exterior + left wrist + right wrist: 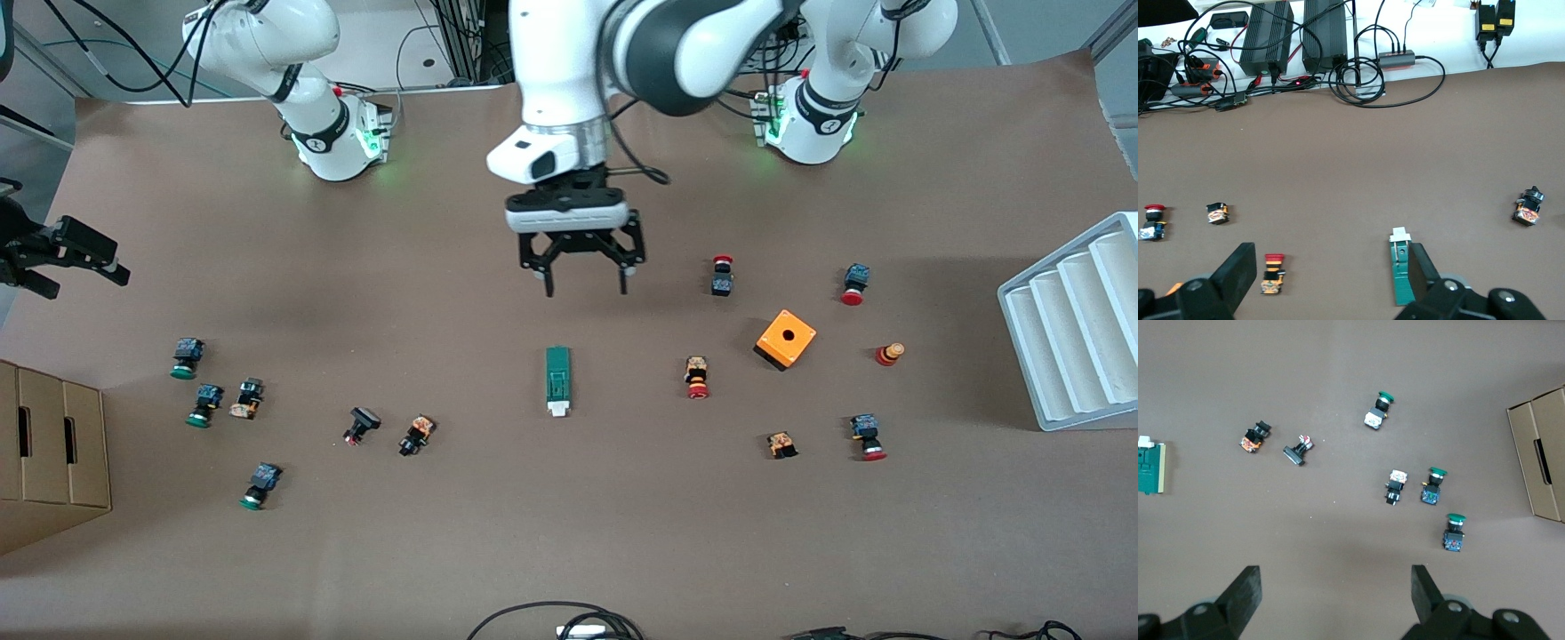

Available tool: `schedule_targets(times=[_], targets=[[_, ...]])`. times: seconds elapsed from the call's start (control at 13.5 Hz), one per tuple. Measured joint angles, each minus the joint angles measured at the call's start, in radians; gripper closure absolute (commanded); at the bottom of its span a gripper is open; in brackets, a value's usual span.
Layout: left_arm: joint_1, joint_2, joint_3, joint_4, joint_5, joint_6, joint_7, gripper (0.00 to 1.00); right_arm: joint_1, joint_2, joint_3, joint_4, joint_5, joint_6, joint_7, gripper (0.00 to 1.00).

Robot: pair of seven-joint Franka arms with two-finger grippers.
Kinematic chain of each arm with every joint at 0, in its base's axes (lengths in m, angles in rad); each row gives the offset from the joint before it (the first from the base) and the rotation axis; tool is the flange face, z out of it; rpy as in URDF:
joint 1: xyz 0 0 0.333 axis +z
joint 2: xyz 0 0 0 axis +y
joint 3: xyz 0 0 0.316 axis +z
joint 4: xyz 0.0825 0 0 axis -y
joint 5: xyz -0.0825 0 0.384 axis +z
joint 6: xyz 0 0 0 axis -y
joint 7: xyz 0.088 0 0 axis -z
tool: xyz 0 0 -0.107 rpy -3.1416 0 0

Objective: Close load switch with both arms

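The load switch (557, 380) is a narrow dark-green block with a white lever piece at the end nearer the front camera. It lies flat at the table's middle. My left gripper (586, 286) hangs open and empty over the table, just short of the switch on the robots' side. In the left wrist view (1331, 273) the switch (1401, 270) lies right beside one finger (1423, 267). My right gripper (87, 277) is open and empty in the air at the right arm's end of the table. In its wrist view (1335, 593) the switch (1151, 468) shows at the edge.
An orange box with a hole (786, 339) and several red push buttons lie toward the left arm's end, one (697, 377) beside the switch. Green push buttons (206, 404) and a cardboard box (49, 453) are at the right arm's end. A white ridged tray (1076, 329) stands at the left arm's end.
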Motion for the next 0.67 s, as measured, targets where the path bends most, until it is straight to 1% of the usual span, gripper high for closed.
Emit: schedule_targets(times=[0.22,0.37,0.52,0.67], targets=[[0.009,-0.06,0.107,0.001,-0.166,0.004,0.168,0.0,0.0,0.0,0.0,0.0,-0.034,-0.009,-0.002,0.0],[0.023,-0.093,0.165,0.001,-0.242,0.005,0.254,0.0,0.0,0.001,0.001,0.0,-0.034,-0.014,-0.003,0.0],[0.052,-0.111,0.183,0.001,-0.265,0.005,0.309,0.0,0.002,0.006,0.006,0.0,-0.034,-0.016,-0.003,0.0],[0.078,-0.116,0.185,0.001,-0.27,0.005,0.33,0.0,0.005,0.011,0.013,0.0,-0.034,-0.018,-0.003,0.0]])
